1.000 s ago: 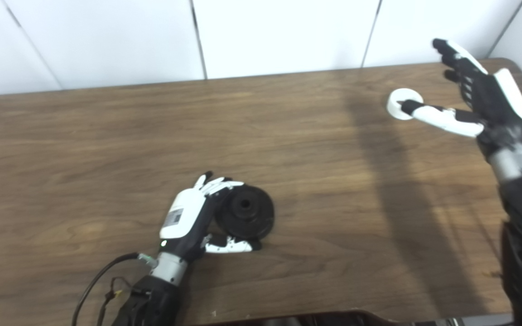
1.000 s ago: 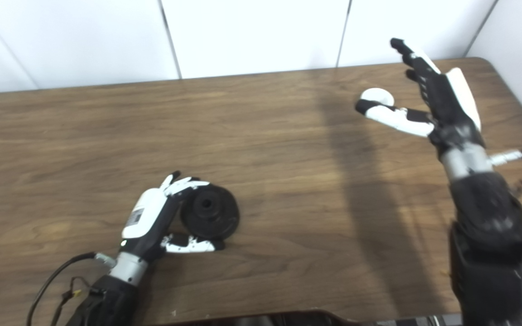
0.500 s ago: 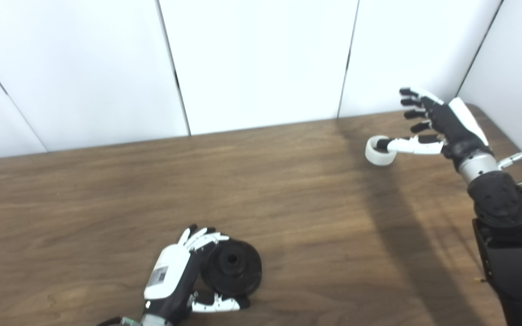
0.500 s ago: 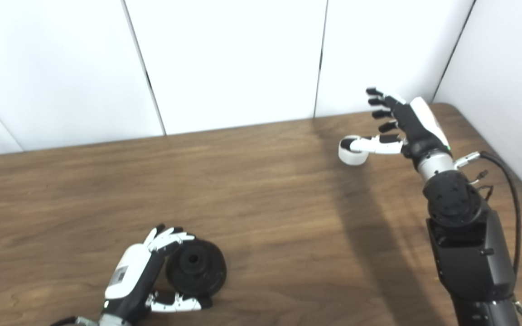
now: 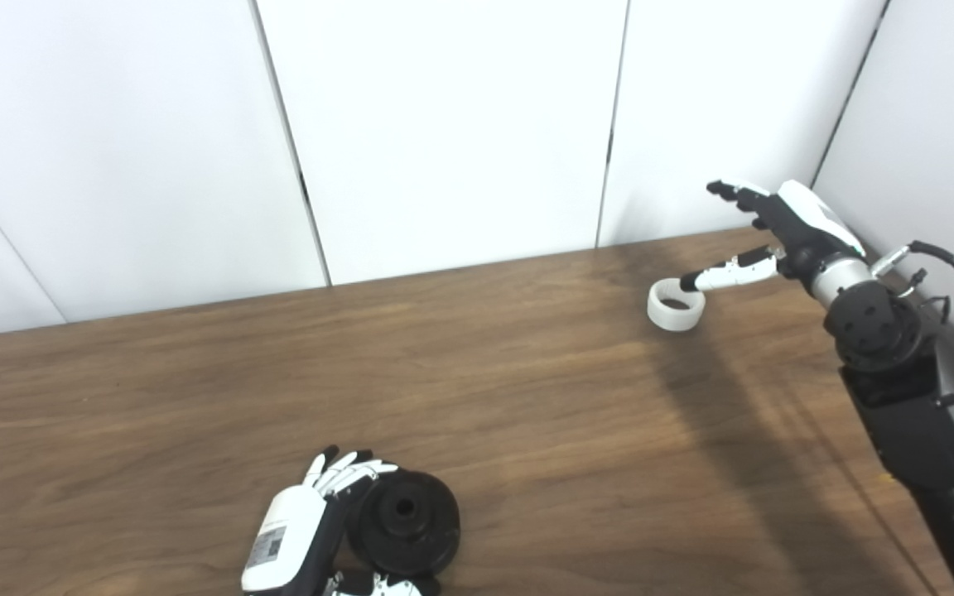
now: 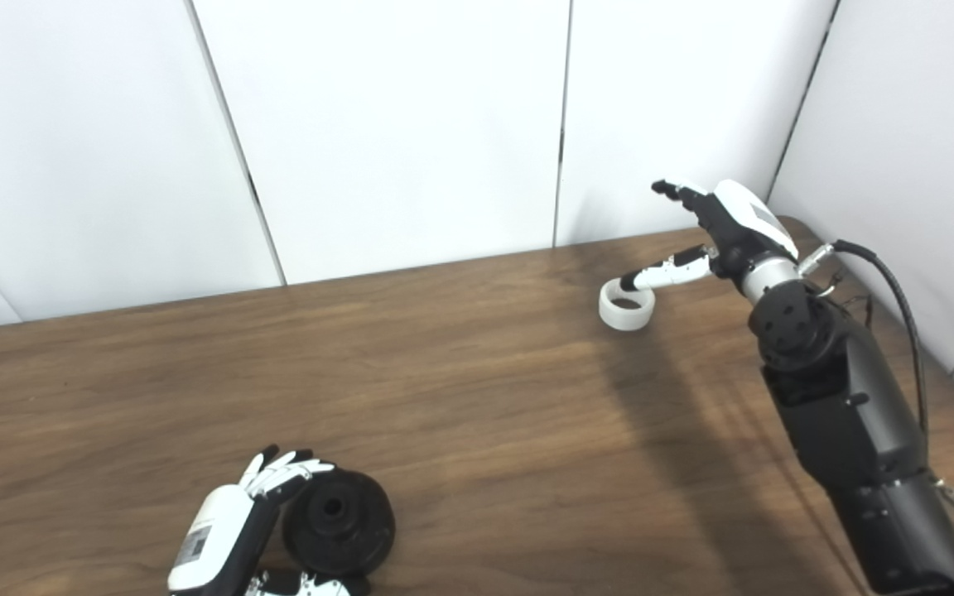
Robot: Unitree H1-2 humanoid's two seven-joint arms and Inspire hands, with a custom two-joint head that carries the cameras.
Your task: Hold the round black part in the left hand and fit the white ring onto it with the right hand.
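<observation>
white ring (image 5: 676, 305) at right hand's (image 5: 779, 228) thumb tip

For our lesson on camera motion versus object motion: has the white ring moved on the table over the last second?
No. The ring sits just right of the wall seam, near the table's far edge, as before. The camera tilted and the right hand moved.

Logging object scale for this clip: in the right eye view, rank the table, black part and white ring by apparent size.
1. Table
2. Black part
3. White ring
The ring lies farther from the camera, which shrinks it somewhat.
</observation>
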